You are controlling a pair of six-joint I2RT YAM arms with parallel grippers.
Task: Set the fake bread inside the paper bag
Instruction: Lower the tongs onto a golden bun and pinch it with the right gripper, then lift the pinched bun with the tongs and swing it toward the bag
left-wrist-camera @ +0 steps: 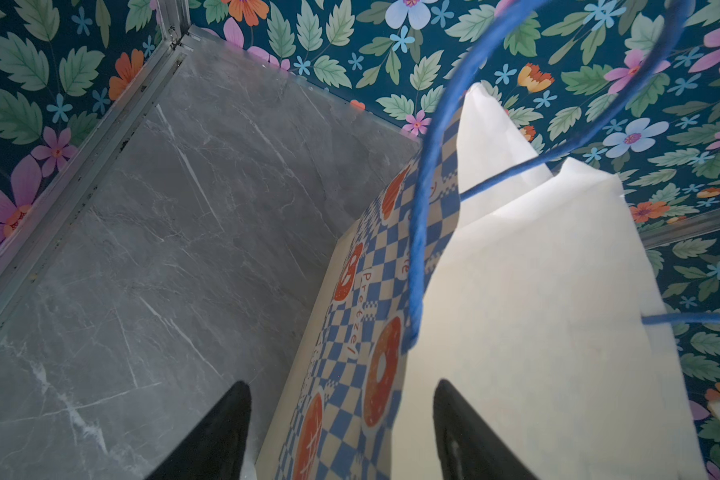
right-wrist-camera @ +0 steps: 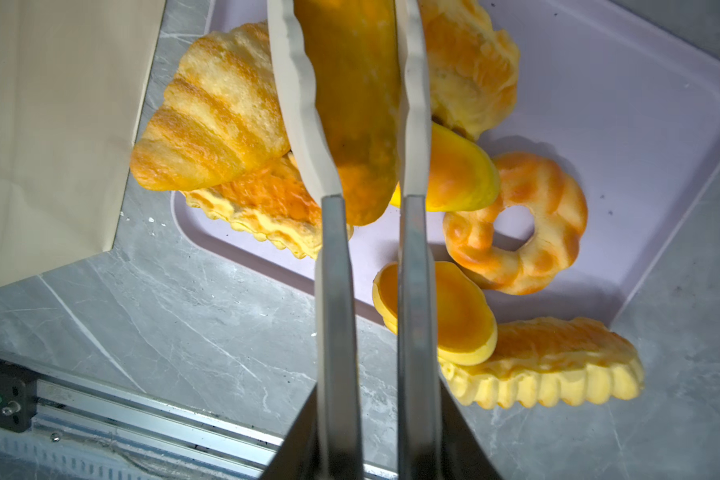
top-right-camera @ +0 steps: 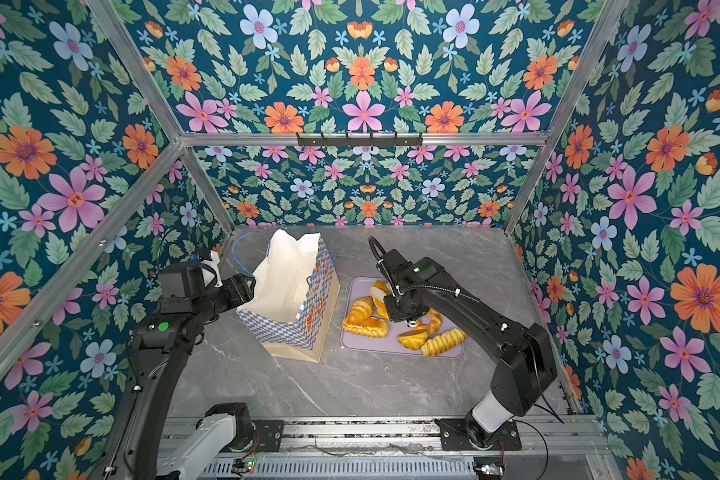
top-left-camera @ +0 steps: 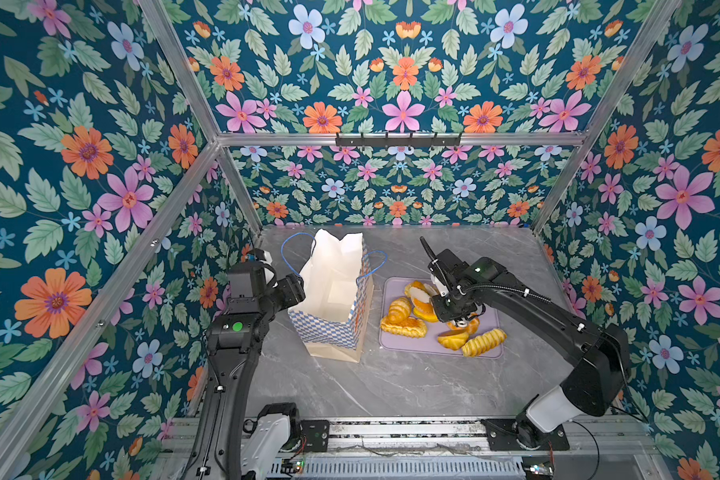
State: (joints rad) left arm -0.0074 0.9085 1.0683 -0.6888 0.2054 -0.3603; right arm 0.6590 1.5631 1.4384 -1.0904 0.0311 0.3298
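Observation:
The paper bag [top-left-camera: 333, 320] [top-right-camera: 285, 328] stands open and upright left of centre, with a blue-checkered band and blue cord handles [left-wrist-camera: 418, 232]. My left gripper [top-left-camera: 297, 286] [left-wrist-camera: 344, 395] is open and straddles the bag's left rim, one fingertip [left-wrist-camera: 238, 403] outside and one over the white inside. Several fake bread pieces lie on the lilac tray [top-left-camera: 493, 320]: a croissant [right-wrist-camera: 213, 120], a ring [right-wrist-camera: 520, 224], a tart [right-wrist-camera: 445, 307] and a braided loaf [right-wrist-camera: 558, 365]. My right gripper [top-left-camera: 424, 294] [right-wrist-camera: 350, 104] is shut on an orange-brown fake bread [right-wrist-camera: 354, 137] above the pile.
The grey marble tabletop [top-left-camera: 391, 382] is walled by floral panels on three sides. An aluminium rail [top-left-camera: 391, 428] with both arm bases runs along the front edge. The tray sits right beside the bag's base.

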